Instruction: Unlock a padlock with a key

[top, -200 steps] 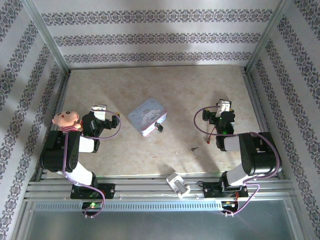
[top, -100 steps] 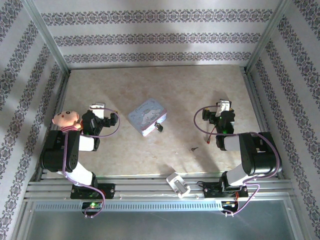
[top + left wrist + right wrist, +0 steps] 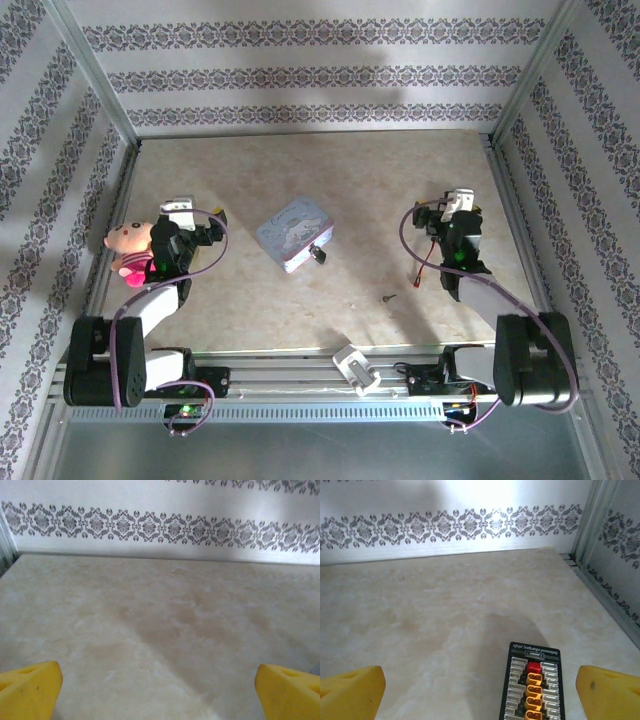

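The padlock [image 3: 319, 254] is seen touching the blue tin [image 3: 291, 231]. The key [image 3: 388, 297] is laid apart from it. Left gripper [image 3: 160, 690] and right gripper [image 3: 480, 687] jaws are spread wide.

key [image 3: 388, 297] too small, connector board [image 3: 532, 682] edge-cropped

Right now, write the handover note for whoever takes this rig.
Left gripper: open, empty, over bare table at the left.
Right gripper: open, empty, at the right.
Padlock: at the near-right edge of the blue tin, mid-table.
Key: loose on the table, nearer the right arm.
Done: nothing gripped. Left: pick up the key, steady the padlock, unlock it.
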Controlling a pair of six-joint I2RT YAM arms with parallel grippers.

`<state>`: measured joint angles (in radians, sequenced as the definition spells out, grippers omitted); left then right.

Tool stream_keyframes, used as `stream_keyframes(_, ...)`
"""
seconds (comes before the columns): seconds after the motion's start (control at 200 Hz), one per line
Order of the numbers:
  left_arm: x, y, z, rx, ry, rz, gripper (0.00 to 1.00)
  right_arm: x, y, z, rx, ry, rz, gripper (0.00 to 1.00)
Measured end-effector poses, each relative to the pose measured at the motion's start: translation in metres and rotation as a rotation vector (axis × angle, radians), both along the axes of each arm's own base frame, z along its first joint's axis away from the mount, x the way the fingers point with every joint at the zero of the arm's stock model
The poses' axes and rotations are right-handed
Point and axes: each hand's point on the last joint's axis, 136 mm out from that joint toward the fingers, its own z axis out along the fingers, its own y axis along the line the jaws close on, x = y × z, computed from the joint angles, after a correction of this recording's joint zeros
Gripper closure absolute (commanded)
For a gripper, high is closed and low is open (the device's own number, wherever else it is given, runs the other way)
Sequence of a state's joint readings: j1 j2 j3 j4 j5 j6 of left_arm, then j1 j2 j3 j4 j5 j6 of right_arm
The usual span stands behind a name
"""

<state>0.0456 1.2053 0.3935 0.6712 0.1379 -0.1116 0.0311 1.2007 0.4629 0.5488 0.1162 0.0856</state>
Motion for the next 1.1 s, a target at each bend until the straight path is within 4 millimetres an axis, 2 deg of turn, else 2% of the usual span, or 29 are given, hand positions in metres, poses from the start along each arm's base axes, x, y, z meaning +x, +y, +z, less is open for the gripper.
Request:
stream_keyframes(0.1,-0.005,-0.004,0.003,-0.093,0.024,0.010,0.01,-0.008,0.006,0.015,0.023,0.012,-0.009,0.02)
stream_keyframes(0.21,-0.013,-0.021,0.000,-0.186,0.063,-0.007,0.01,-0.022,0.019,0.017,0.042,0.075,-0.011,0.02)
stream_keyframes(0.355,-0.033,-0.057,0.005,-0.251,0.089,-0.045,0.01,-0.050,0.037,0.002,0.053,0.206,-0.028,0.04)
stream_keyframes(0.51,-0.057,-0.097,0.009,-0.301,0.116,-0.102,0.01,-0.086,0.054,-0.024,0.059,0.353,-0.033,0.12)
stream_keyframes(0.63,-0.072,-0.117,-0.012,-0.346,0.192,-0.118,0.01,-0.110,0.061,-0.044,0.061,0.468,-0.049,0.18)
stream_keyframes(0.909,-0.088,-0.161,-0.091,-0.322,0.454,-0.145,0.01,-0.151,0.086,-0.071,0.066,0.678,-0.060,0.30)
stream_keyframes(0.974,-0.084,-0.173,-0.098,-0.321,0.480,-0.159,0.01,-0.159,0.093,-0.079,0.077,0.720,-0.058,0.32)
stream_keyframes(1.099,-0.068,-0.194,-0.094,-0.359,0.461,-0.197,0.01,-0.174,0.105,-0.090,0.108,0.783,-0.057,0.35)
